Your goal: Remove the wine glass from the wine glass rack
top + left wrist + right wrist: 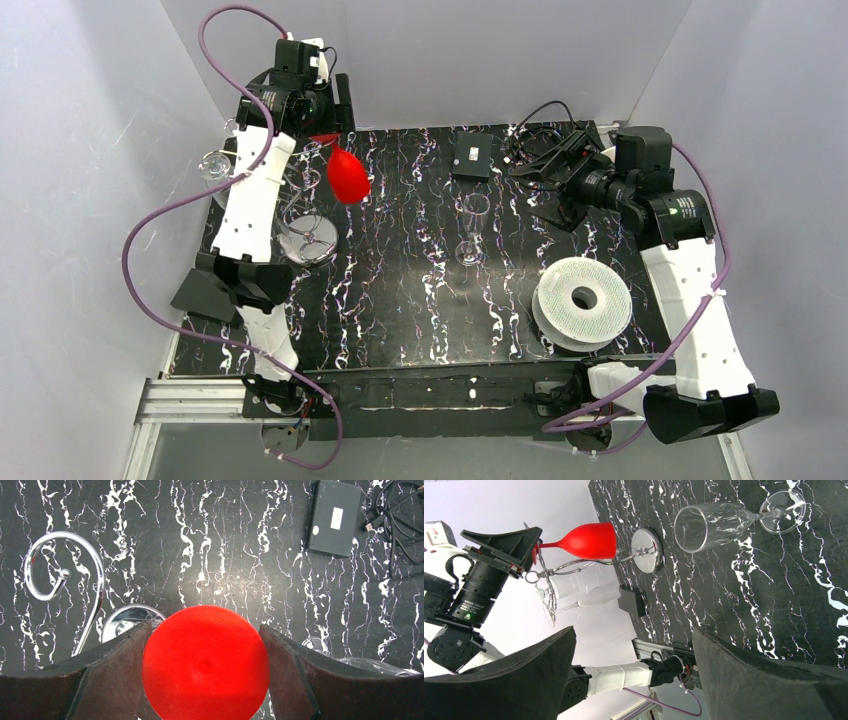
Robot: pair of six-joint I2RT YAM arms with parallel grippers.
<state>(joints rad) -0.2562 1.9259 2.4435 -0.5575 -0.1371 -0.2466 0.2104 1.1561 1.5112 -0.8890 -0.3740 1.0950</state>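
Observation:
The red wine glass [348, 176] hangs bowl-down over the table's back left. Its round red foot [205, 665] sits between my left gripper's [205, 630] jaws, which touch it on both sides. From the right wrist, its bowl [591, 540] and stem reach into the left gripper [504, 542]. The wine glass rack [65, 575] is a silver wire stand on a shiny round base [305, 240], just left of the glass. I cannot tell if the stem still rests in a hook. My right gripper [633, 630] stands open with nothing in it, at the back right [535, 175].
Clear glasses [574, 590] hang on the rack, one showing left of the arm [215, 165]. Another clear glass [472, 228] stands mid-table. A white ridged spool [582, 300] lies front right. A black box [471, 157] and cables [400, 515] lie at the back.

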